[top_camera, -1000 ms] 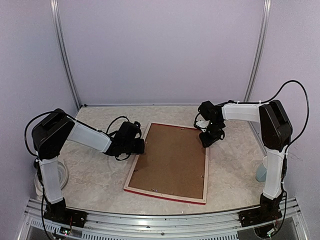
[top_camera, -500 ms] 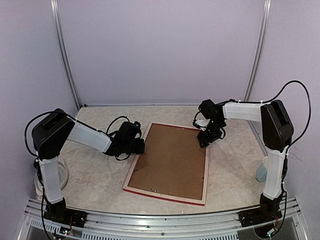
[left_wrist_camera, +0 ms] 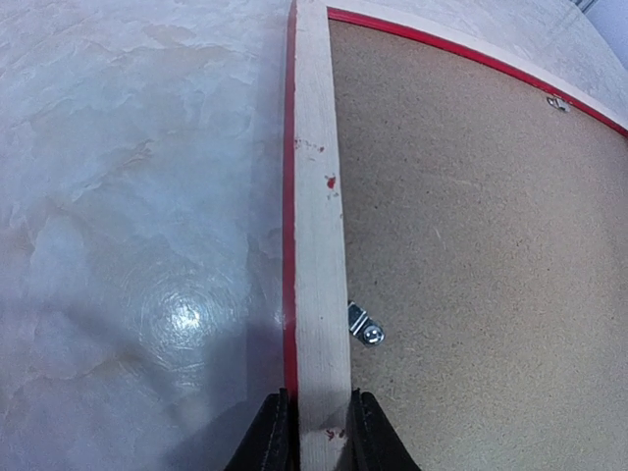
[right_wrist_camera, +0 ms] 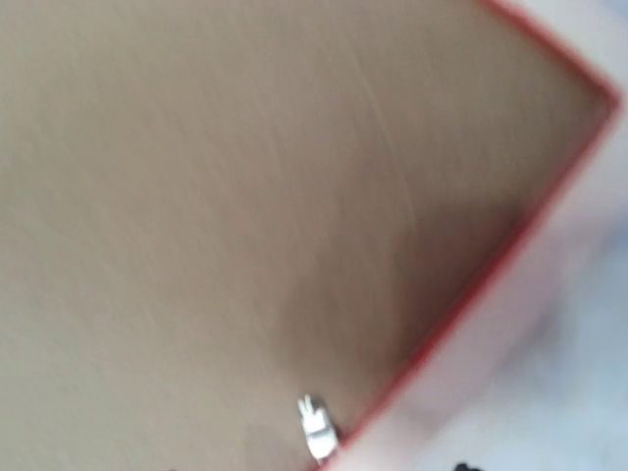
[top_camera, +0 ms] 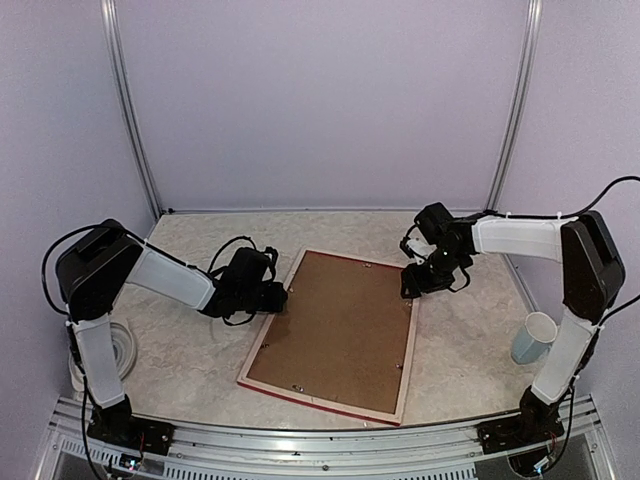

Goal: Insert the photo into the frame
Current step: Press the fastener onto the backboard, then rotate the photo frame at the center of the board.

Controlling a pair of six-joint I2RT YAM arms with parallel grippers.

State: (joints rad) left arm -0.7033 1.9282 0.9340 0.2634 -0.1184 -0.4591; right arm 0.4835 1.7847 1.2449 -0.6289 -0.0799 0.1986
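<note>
The frame (top_camera: 410,345) lies face down in the middle of the table, its pale wood rails and thin red rim around the brown backing board (top_camera: 335,325). The photo is hidden. My left gripper (top_camera: 276,298) is at the frame's left rail. In the left wrist view its two black fingers (left_wrist_camera: 276,437) press on either side of that wood rail (left_wrist_camera: 319,245), so it is shut on it. My right gripper (top_camera: 411,286) hovers over the frame's far right rail. The right wrist view is blurred and shows the backing board (right_wrist_camera: 196,196), the red rim (right_wrist_camera: 510,265) and hardly any finger.
A metal clip (left_wrist_camera: 365,327) sits on the backing beside the left rail, another (right_wrist_camera: 316,434) near the right rim. A pale cup (top_camera: 533,338) stands at the right of the table. A white ring (top_camera: 122,350) lies by the left arm's base.
The frame's near end has swung left. My right arm's elbow has swung out to the right, uncovering the cup, and its jaws have spread wider. My left gripper stayed on the left rail.
</note>
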